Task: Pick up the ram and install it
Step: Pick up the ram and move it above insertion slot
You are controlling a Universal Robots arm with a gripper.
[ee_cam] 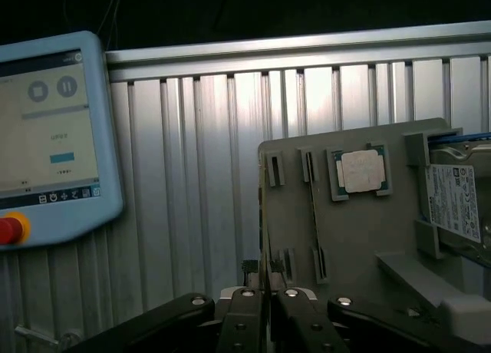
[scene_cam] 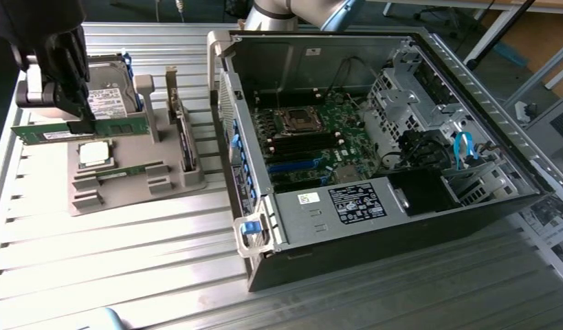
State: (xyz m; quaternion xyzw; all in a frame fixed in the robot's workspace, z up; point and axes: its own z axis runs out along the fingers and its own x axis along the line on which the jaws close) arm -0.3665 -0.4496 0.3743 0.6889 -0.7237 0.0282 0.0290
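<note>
The gripper [scene_cam: 82, 125] stood nearly closed, clamped on the ram [scene_cam: 42, 132], which was held edge-up over the grey holder [scene_cam: 135, 185] at the exterior view's left. It had cleared its slot. Pick-up was judged in hand; installation would call for squaring it to the memory slots [scene_cam: 304, 146] in the open case [scene_cam: 465, 206].

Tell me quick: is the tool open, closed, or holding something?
Tool: closed, holding the ram stick.
</note>
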